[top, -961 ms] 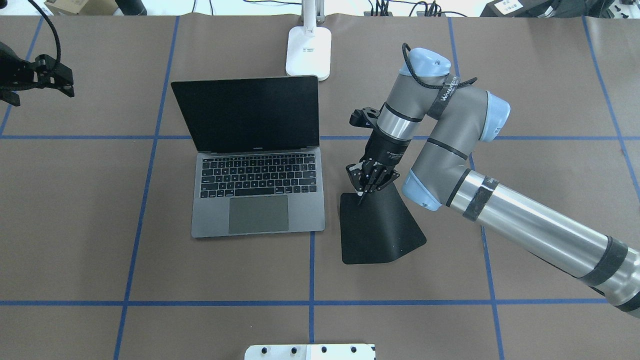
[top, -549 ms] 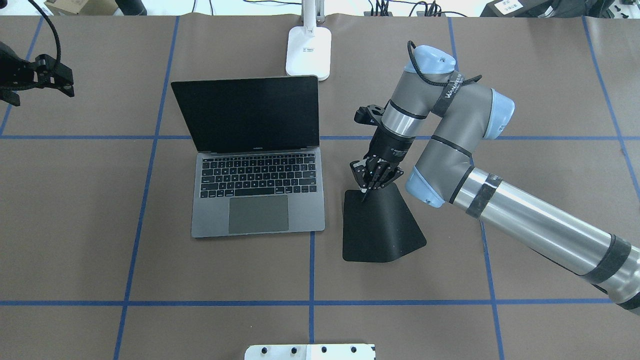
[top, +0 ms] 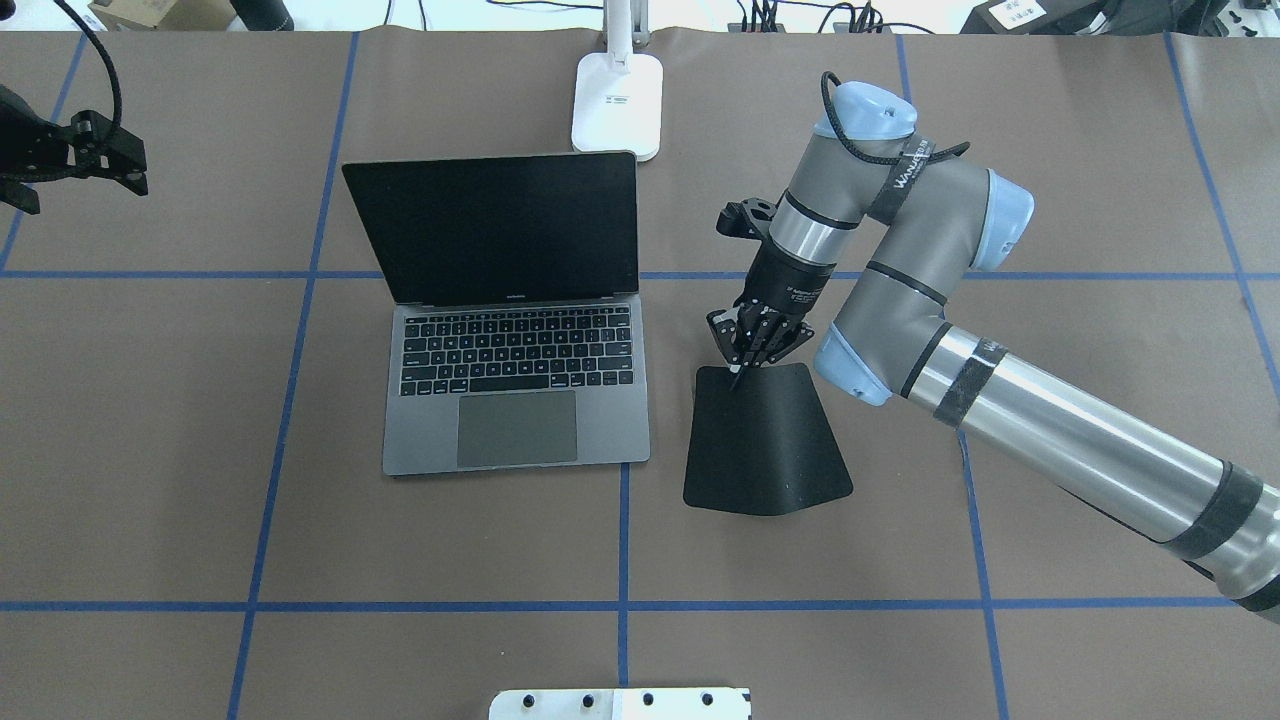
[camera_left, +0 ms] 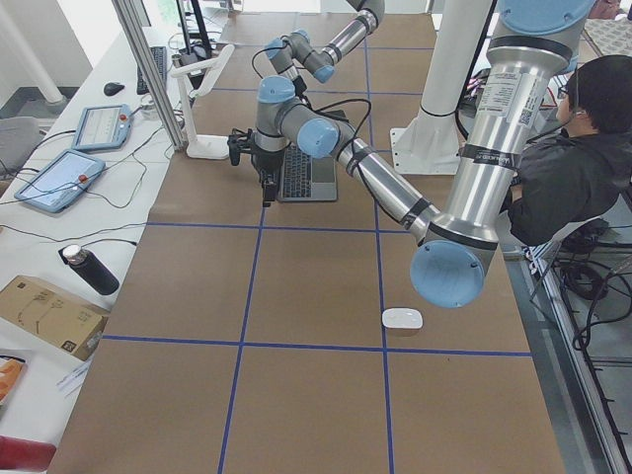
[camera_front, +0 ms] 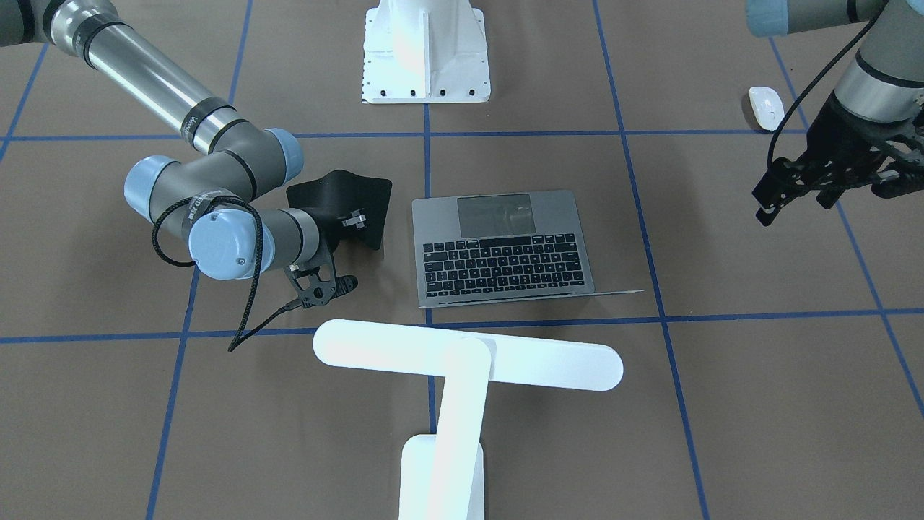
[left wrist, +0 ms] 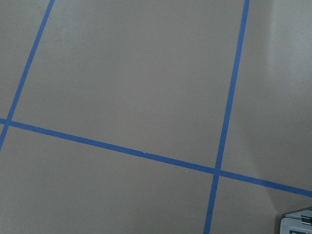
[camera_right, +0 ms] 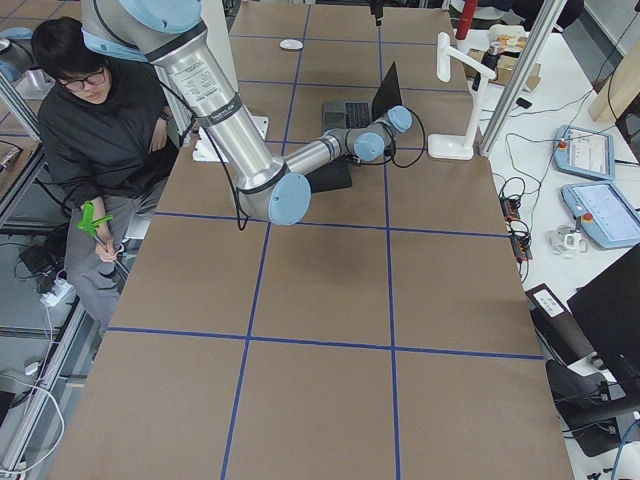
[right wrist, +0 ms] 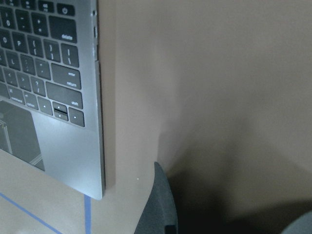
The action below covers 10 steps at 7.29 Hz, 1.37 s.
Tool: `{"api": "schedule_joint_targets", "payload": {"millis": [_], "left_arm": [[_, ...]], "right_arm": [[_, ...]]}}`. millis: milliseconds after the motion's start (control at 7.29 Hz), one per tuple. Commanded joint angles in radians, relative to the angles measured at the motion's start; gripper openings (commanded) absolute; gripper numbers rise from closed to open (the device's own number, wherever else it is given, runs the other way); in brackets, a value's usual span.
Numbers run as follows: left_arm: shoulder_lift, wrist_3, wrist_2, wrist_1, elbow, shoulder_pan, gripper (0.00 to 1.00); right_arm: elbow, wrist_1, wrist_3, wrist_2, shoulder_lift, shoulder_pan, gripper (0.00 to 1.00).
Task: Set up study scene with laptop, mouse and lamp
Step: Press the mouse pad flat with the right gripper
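**Right gripper pinching the black mat beside the open laptop**

We see a brown table [top: 150, 450] marked off in squares by blue tape. The right arm [top: 1050, 440] reaches in across it and bends down just beside the laptop.

The lamp [camera_front: 462, 361] stands at the table's far edge from the robot. Its base sits just behind the laptop's lid, and its long bar head runs crosswise above the table.

The laptop [top: 510, 370] lies open near the middle of the table. Its screen is dark and upright, and its keyboard faces the robot.

To the laptop's right, near it but apart, lies the black mat [top: 765, 445]. It is bowed rather than flat, with its near edge on the table.

The right gripper [top: 738, 380] has its fingers pressed together on the mat's far edge. The left gripper [camera_front: 765, 209] hangs above the table well off to the left; it is spread wide.

The mouse [camera_front: 766, 107] rests on the table near the left gripper, on the robot's side, well apart from the laptop.
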<state>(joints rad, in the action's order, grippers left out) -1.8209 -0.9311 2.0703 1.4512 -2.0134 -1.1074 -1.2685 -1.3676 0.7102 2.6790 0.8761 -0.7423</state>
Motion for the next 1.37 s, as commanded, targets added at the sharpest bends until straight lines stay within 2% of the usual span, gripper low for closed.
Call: {"api": "schedule_joint_targets", "payload": {"millis": [0,412,549,686,824,1235], "left_arm": [[0.0,0.0,-0.001,0.0,0.001,0.001,1.0],[0.0,0.0,-0.001,0.0,0.005,0.001,1.0],[-0.001,0.0,-0.001,0.0,0.007,0.001,1.0],[-0.001,0.0,-0.001,0.0,0.009,0.001,1.0],[-0.001,0.0,-0.001,0.0,0.009,0.001,1.0],[-0.001,0.0,0.001,0.0,0.012,0.001,1.0]], "right_arm": [[0.001,0.001,0.0,-0.002,-0.008,0.001,0.0],[0.006,0.001,-0.002,-0.037,-0.023,0.004,0.0],[0.009,0.001,-0.002,-0.039,-0.022,0.004,0.05],[0.009,0.002,0.0,-0.041,-0.022,0.003,0.87],[0.009,0.01,0.0,-0.042,-0.022,0.003,0.98],[0.009,0.016,-0.002,-0.042,-0.02,-0.02,0.99]]}}
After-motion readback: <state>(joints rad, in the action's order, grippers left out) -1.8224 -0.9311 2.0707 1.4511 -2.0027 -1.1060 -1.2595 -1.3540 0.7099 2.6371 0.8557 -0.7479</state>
